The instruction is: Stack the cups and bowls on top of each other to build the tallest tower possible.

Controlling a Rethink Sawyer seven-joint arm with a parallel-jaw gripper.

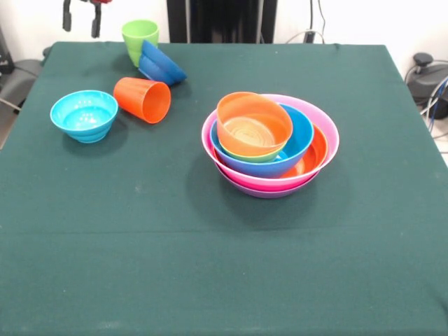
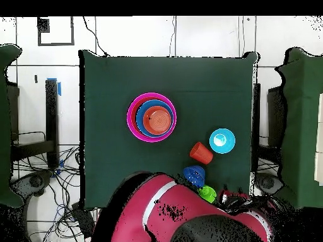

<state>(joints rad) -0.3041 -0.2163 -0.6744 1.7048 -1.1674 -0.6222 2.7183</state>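
The tower (image 1: 269,140) stands right of the table's middle: a pink bowl on a purple one, then large orange and blue bowls, a small lime green bowl, and a small orange bowl (image 1: 253,124) tilted on top. It also shows in the overhead view (image 2: 151,117). The lime green cup (image 1: 140,38) stands upright at the far left. A dark blue bowl (image 1: 162,64) leans on its side against it. The orange cup (image 1: 143,99) lies on its side. A light blue bowl (image 1: 84,115) sits upright. My gripper (image 1: 80,15) hangs open and empty above the far left corner.
The arm's red body (image 2: 170,217) covers the table edge nearest the base in the overhead view. Cables and black equipment (image 1: 427,73) lie off the table's right side. The green cloth (image 1: 210,266) runs out to the table edges.
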